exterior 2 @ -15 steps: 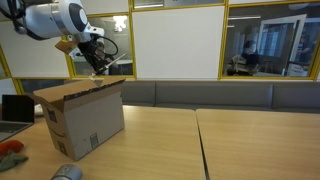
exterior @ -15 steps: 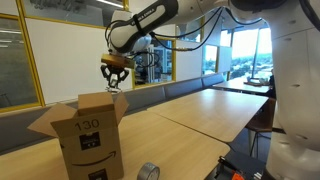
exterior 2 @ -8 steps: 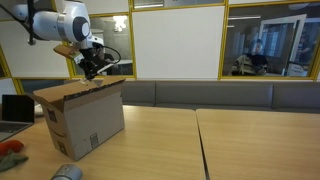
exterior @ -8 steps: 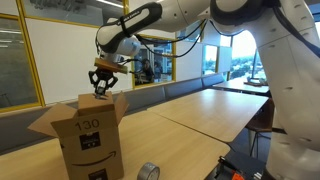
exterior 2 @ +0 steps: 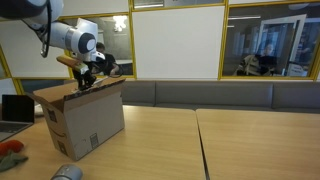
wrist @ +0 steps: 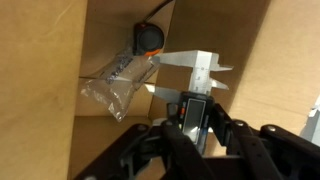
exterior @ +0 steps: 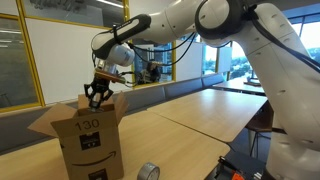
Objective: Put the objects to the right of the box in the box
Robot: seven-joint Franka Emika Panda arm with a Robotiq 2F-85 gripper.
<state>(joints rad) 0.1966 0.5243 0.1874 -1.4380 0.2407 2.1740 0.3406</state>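
The brown cardboard box (exterior: 88,138) (exterior 2: 85,125) stands on the wooden table with its flaps up and "130" written on its side. My gripper (exterior: 97,95) (exterior 2: 85,80) hangs just inside the open top. In the wrist view the gripper (wrist: 195,125) is shut on the stick-like gadget (wrist: 197,85), a digital caliper with a small display and silver jaws, held above the box floor (wrist: 250,60). A small black chunky piece (wrist: 149,37) and a clear plastic bag (wrist: 118,85) lie inside the box. The grey tape roll (exterior: 148,172) (exterior 2: 67,173) lies on the table beside the box.
A laptop (exterior 2: 15,108) and a red-orange item (exterior 2: 10,150) sit at the table's edge beside the box. A black object (exterior: 240,170) lies near the robot's base. A padded bench (exterior 2: 200,95) runs along the glass wall behind the tables.
The arm has swung across and come down with the gadget, from above the box to inside its open top. The grip has not changed.
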